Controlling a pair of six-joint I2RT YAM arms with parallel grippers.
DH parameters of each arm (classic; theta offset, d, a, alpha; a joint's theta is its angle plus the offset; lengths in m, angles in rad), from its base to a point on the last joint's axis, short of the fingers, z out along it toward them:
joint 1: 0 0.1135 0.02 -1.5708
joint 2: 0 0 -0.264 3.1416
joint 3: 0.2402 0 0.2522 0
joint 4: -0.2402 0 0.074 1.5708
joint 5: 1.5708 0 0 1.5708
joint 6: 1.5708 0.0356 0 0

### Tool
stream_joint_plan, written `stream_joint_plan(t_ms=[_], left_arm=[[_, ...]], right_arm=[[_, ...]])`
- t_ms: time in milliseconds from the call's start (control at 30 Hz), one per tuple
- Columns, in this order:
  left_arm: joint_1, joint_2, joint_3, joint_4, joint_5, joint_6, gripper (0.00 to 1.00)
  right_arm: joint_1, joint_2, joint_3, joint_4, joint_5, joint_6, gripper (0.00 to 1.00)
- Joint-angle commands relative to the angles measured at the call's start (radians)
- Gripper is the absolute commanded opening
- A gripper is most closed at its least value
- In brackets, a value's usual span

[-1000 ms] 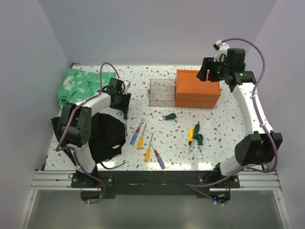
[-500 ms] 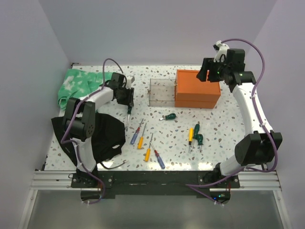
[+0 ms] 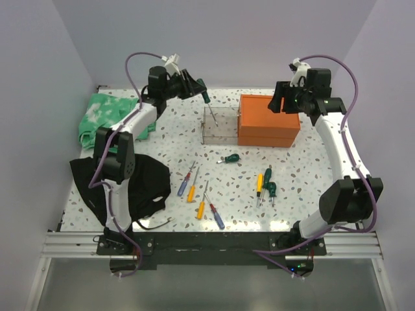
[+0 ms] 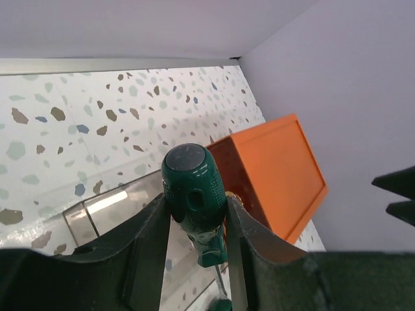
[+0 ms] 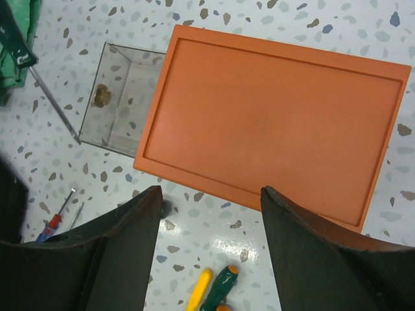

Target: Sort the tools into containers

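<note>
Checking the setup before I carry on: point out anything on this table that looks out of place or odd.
Two cloths seem foreign to tool sorting: a crumpled green cloth at the far left, and a black cloth bunched under the left arm. A small brown speck lies in the clear drawer; I cannot tell what.

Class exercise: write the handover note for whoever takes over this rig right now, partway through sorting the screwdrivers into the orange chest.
Left end effector: shut on a green screwdriver, raised beside the pulled-out drawer.
Right end effector: open and empty, above the chest.
Done: one tool lifted; no tool visible in the drawer.
Left: drop this one in, then sort the loose screwdrivers lying on the table.
</note>
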Motion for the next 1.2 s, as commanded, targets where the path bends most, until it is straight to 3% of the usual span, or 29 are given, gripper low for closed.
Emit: stream_joint_plan(t_ms=[0,233,433,467,567,667,833,933,1033,1067,1167], left_arm=[[-0.073,0.088,0.114,0.067,-0.126,-0.091,0.0],[-0.143,0.192,0.202,0.001,-0.303,-0.079,0.0],[-0.162,0.189,0.176,-0.034,-0.348,-0.111,0.29],[-0.16,0.183,0.173,-0.044,-0.339,-0.112,0.4],[-0.15,0.142,0.145,-0.062,-0.291,-0.103,0.54],[-0.131,0.09,0.114,-0.087,-0.233,-0.097,0.63],[-0.101,-0.035,-0.019,-0.085,-0.133,-0.051,0.66],[-0.065,-0.128,-0.085,-0.111,-0.102,0.054,0.66],[-0.045,-0.188,-0.097,-0.255,-0.044,0.296,0.64],[-0.048,-0.217,-0.102,-0.353,-0.024,0.449,0.64],[-0.048,-0.304,-0.2,-0.515,-0.031,0.654,0.64]], right_arm=[[-0.001,0.005,0.041,0.004,0.025,-0.016,0.66],[-0.002,0.002,0.04,-0.004,0.029,-0.014,0.66],[-0.002,-0.012,0.017,0.001,0.029,-0.014,0.66],[-0.001,-0.01,0.017,0.002,0.025,-0.013,0.66],[-0.001,-0.01,0.02,0.005,0.02,-0.011,0.66],[-0.002,-0.007,0.02,0.01,0.02,-0.013,0.66],[-0.004,0.004,0.023,0.011,0.013,-0.014,0.66],[-0.001,-0.002,0.015,0.016,0.014,-0.019,0.66],[-0.001,-0.008,-0.002,0.018,0.011,-0.028,0.66],[-0.002,-0.013,-0.006,0.013,0.009,-0.033,0.66],[-0.001,-0.022,-0.026,0.016,0.011,-0.04,0.66]])
